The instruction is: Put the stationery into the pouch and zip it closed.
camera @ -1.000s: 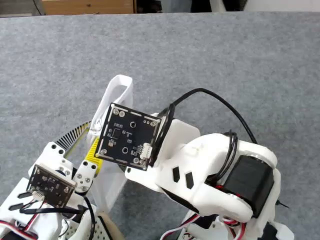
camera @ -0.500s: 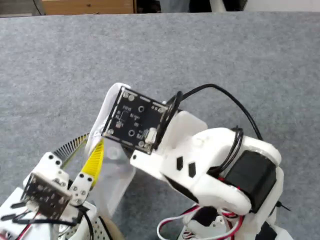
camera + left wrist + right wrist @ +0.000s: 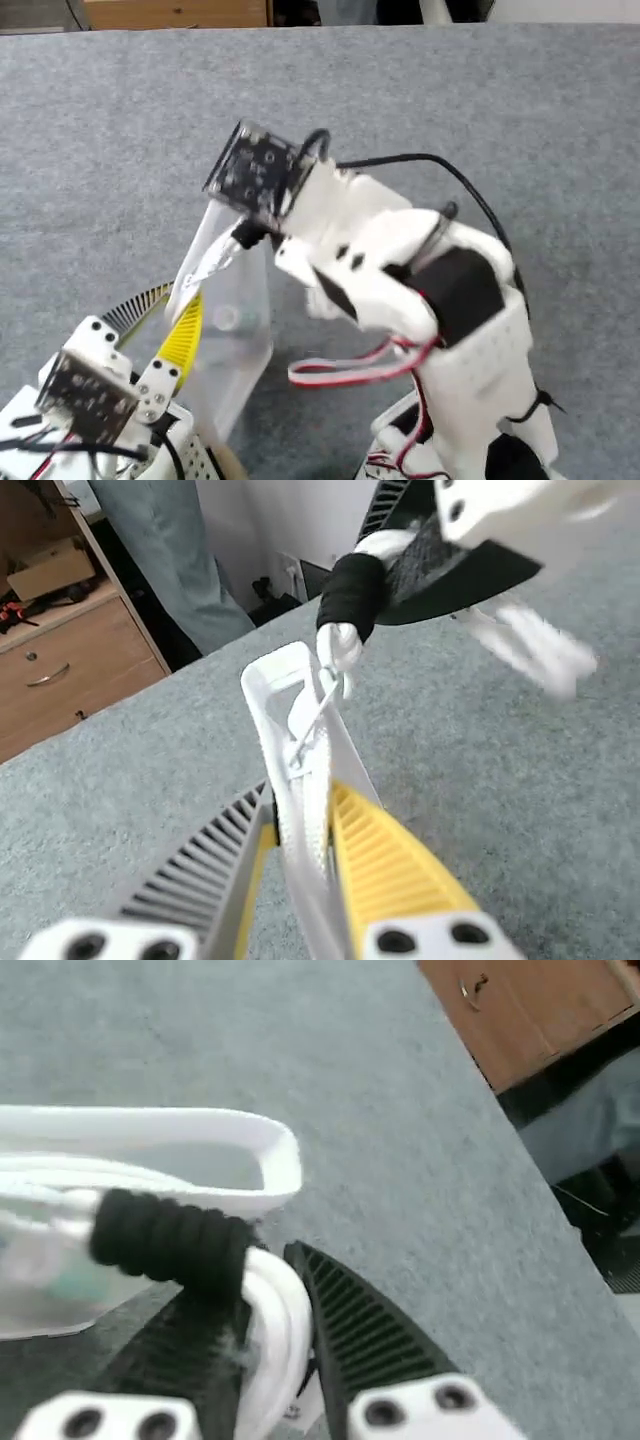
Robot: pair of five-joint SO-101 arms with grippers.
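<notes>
1. Left tool (image 3: 300, 792): yellow and grey ribbed jaws are pressed together on one end of the pouch (image 3: 285, 680), with its white zip band running straight out from between the tips.
2. High view: the left tool (image 3: 180, 295) grips the low end of the pouch (image 3: 230, 330). The clear body hangs tilted off the desk (image 3: 500, 120) and rises toward the right tool (image 3: 240, 235).
3. Right tool (image 3: 255, 1280): black jaws are clamped on the pull cord (image 3: 270, 1330). The white cord sits between the jaws, and its black wrapped part is just past the tips.
4. Pouch (image 3: 160, 1120) lies just ahead of the right tool's tips. Its white rim gapes in a loop at that end.
5. From the left wrist, the pull cord (image 3: 350, 590) hangs at the pouch's far end, with the right tool (image 3: 430, 560) directly beyond it.
6. What is inside the pouch is too blurred to tell.
</notes>
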